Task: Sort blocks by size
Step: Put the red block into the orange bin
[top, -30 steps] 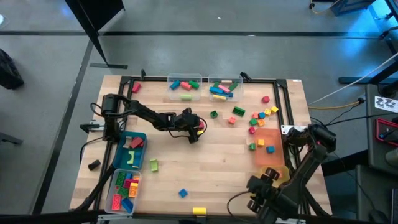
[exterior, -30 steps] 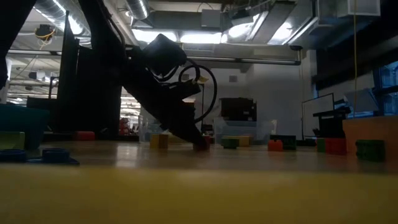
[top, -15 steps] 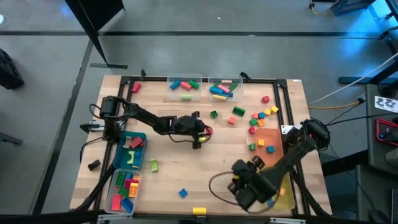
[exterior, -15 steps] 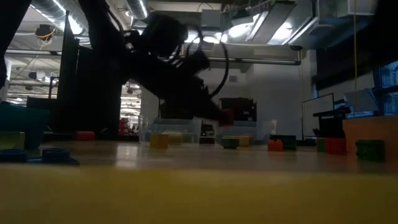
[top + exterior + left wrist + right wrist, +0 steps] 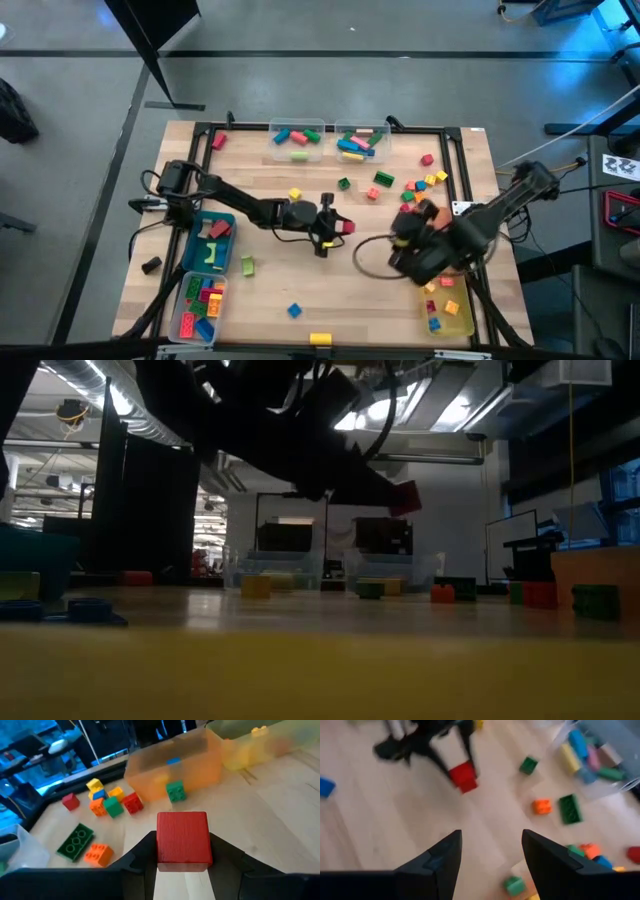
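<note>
- One red cube block (image 5: pixel 182 840) is clamped between the fingers of the left gripper (image 5: pixel 335 228), lifted clear of the desk (image 5: pixel 300 270), as the low view shows.
- Taking the translucent orange bin (image 5: pixel 192 762) as landmark: the held cube is out over the middle of the desk, well apart from the bin, and the bin lies straight ahead of the left gripper in its wrist view.
- Several loose blocks (image 5: pixel 425 185), red, orange, yellow, blue and green, lie near the far side of the orange bin; one green cube (image 5: pixel 175 791) sits just beside its wall.
- The right gripper (image 5: pixel 490 852) has its fingers apart and holds nothing; it hangs over the desk close beside the orange bin, pointing toward the red cube.
- I judge that the step in hand is carrying the red cube to the right gripper, to hand it over. The cube has no long axis, so its turning matters little; what counts is the direction from gripper to gripper.
- The right arm is nearer to the orange bin, and it is to take the cube, so the two arms must come close.
</note>
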Available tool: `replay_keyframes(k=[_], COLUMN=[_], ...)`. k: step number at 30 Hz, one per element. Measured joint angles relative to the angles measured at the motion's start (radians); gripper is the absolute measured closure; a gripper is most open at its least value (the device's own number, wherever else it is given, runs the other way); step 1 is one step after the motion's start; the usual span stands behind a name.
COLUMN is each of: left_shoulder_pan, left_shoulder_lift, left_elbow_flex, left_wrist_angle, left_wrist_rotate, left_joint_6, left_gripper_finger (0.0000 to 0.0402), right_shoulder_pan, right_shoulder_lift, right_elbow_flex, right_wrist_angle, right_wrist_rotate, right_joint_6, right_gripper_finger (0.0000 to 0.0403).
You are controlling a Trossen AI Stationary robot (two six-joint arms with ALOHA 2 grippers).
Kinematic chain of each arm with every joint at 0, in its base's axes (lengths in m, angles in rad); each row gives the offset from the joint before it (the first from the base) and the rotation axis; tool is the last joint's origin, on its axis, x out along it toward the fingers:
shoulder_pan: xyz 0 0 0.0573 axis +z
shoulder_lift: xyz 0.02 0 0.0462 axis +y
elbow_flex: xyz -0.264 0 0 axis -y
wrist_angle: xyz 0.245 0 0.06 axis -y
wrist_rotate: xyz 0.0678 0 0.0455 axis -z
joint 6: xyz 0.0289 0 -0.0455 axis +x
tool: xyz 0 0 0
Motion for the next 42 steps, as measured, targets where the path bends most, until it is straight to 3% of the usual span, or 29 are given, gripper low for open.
replay_keyframes(k=[5, 11, 16, 27, 42], left_shoulder_pan=[-0.022, -0.054, -0.074, -0.096, -0.102], left_shoulder_lift=[0.0, 0.0, 0.0, 0.0, 0.0], left_elbow_flex=[0.018, 0.029, 0.03, 0.03, 0.03], left_wrist_angle=[-0.002, -0.001, 0.02, 0.134, 0.154], left_wrist_rotate=[-0.035, -0.036, -0.036, -0.036, -0.036], left_joint_6=[0.038, 0.054, 0.06, 0.06, 0.053], left_gripper_finger=[0.0279, 0.0278, 0.0277, 0.0277, 0.0276], right_shoulder_pan=[0.0, 0.0, 0.0, 0.0, -0.003], right_shoulder_lift=[-0.214, -0.379, -0.38, -0.234, -0.089], right_elbow_flex=[-0.262, -0.656, -0.836, -0.87, -0.869], right_wrist_angle=[0.208, 0.866, 1.275, 1.492, 1.714], right_wrist_rotate=[0.056, 0.06, 0.059, 0.179, 0.229], right_joint_6=[0.123, 0.154, 0.153, 0.154, 0.162], right_gripper_finger=[0.0194, 0.0194, 0.0194, 0.0194, 0.0194])
